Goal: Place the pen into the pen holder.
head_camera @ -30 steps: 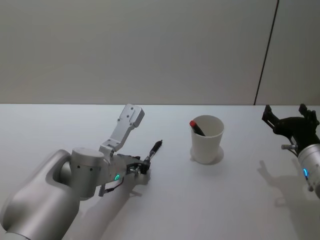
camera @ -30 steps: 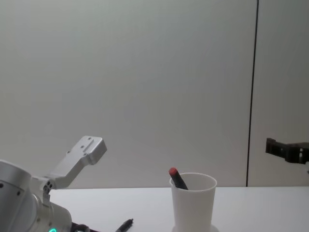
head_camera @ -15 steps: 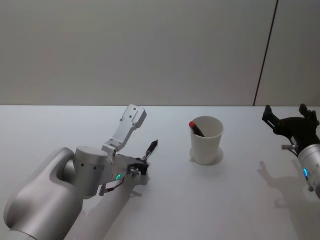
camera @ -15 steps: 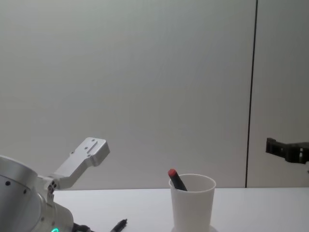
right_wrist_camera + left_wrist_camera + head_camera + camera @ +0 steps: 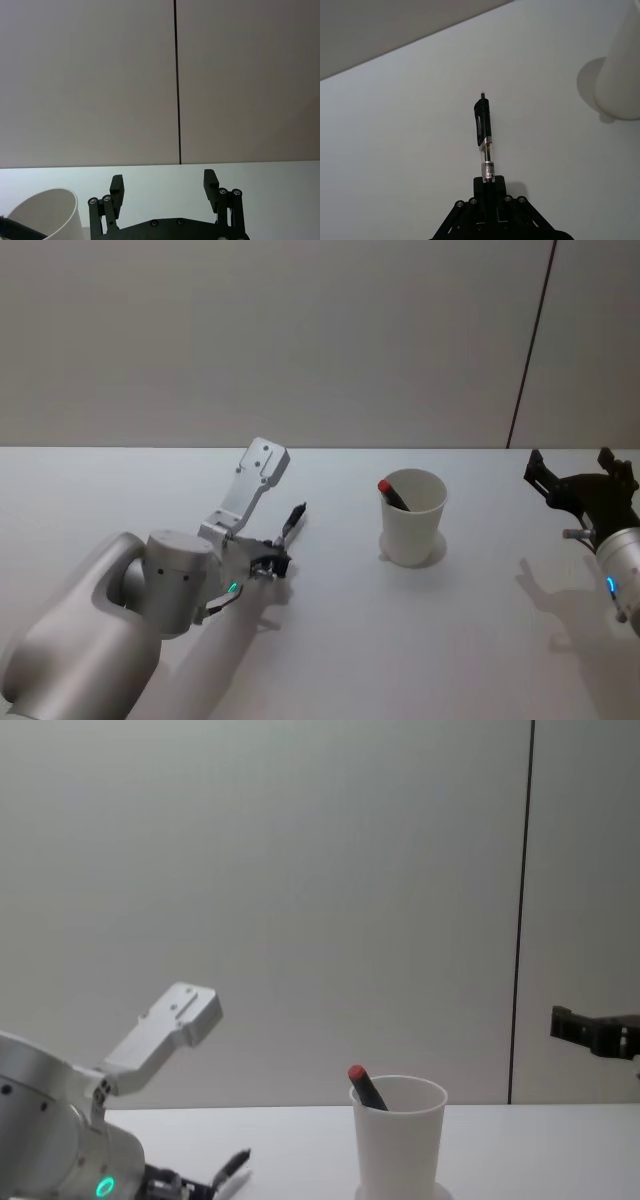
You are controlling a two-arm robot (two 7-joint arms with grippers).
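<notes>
Head view: white table (image 5: 90,490), wall behind its far edge.

Count: two pens, one pen holder, two grippers.

- Pen holder (image 5: 413,525): white paper cup, upright, near the far edge and right of the table's middle.
- Red-capped pen (image 5: 390,494): stands inside the cup, leaning on the left side of the rim.
- Black pen (image 5: 291,526): clamped at one end by the left gripper (image 5: 272,565) and slanting out of it toward the far edge, left of the cup and well apart from it.
- Right gripper (image 5: 570,464): by the table's right edge, fingers spread, nothing between them.

Left wrist view adds detail: the black pen (image 5: 484,137) has a clip and a clear barrel section, the left gripper (image 5: 490,186) is closed on its lower end, and the cup wall (image 5: 620,65) stands off to one side.

Right wrist view: the open right gripper (image 5: 163,181) faces the wall, with the cup rim (image 5: 47,212) beside it.

Chest view, side-on: red cap (image 5: 357,1074) pokes above the cup (image 5: 398,1145); black pen (image 5: 232,1167) low near the picture's bottom edge.
</notes>
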